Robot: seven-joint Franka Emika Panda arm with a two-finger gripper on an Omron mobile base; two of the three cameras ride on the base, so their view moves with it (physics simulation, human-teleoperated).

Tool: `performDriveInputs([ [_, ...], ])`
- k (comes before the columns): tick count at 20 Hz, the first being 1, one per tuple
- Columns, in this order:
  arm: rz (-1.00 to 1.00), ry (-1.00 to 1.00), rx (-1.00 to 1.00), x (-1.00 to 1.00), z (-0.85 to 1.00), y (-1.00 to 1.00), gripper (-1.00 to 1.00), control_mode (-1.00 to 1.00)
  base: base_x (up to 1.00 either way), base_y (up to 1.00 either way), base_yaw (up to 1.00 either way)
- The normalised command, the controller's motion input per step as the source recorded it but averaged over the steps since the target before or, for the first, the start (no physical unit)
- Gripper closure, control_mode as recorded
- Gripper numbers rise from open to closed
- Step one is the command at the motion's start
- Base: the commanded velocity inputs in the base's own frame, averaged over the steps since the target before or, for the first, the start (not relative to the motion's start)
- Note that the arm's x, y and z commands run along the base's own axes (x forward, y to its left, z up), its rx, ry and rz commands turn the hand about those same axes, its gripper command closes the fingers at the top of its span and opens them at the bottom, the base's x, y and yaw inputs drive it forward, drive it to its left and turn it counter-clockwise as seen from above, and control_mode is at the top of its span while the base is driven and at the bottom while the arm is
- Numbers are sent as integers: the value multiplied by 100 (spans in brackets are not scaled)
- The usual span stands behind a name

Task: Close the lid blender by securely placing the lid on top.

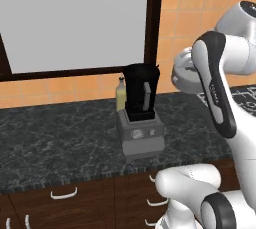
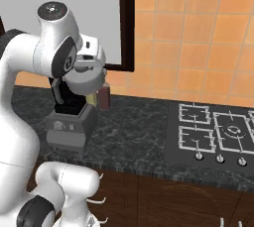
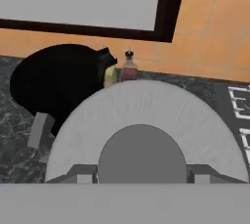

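Two finger tips (image 3: 84, 174) sit at the bottom of hand view, one each side of the lid's darker knob, so gripper (image 3: 141, 175) looks clamped on the lid (image 3: 146, 115). Lid = light-grey disc, held up off the counter, nearest thing to the hand cam. From left base view the lid (image 1: 182, 69) shows as a grey round edge just behind the arm's forearm, to the right of the blender and about level w/ the jar top. Right base view: hand hangs over the blender area, fingers hidden by the wrist body there.

Next out: blender (image 1: 141, 113). Black tapered jar w/ grey handle strip, sitting upright in grey boxy base w/ small dials on the front, on the dark marbled counter (image 1: 55, 138). Jar top is open, no lid on it. In hand view the jar (image 3: 58, 83) is up-left of the lid, not under it; lid and jar apart.

Behind blender, near the wall: yellowish bottle (image 1: 121, 95) touching or just beside the jar's left side in left base view, and a reddish bottle (image 3: 128, 67) next to it in hand view.

Farther right: stove (image 2: 213, 134) w/ grates and front knobs, set into same counter. Back: orange tile wall (image 2: 198, 47), dark-framed window (image 1: 75, 20).
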Motion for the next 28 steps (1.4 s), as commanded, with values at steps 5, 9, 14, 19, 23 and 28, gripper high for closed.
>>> performDriveInputs([
  [5, 0, -10, 0, 10, 60, 64, 100, -100, 0, 0, 0],
  [9, 0, 0, 0, 46, 31, 81, 100, -100, 0, 0, 0],
  [14, 0, 6, 0, 57, 21, 62, 100, -100, 0, 0, 0],
  [19, 0, 10, 0, 76, 2, 48, 100, -100, 0, 0, 0],
  [23, 2, 8, 0, 80, 14, 37, 100, -100, 0, 0, 0],
  [28, 0, 1, 0, 51, 14, 7, 100, -100, 0, 0, 0],
])
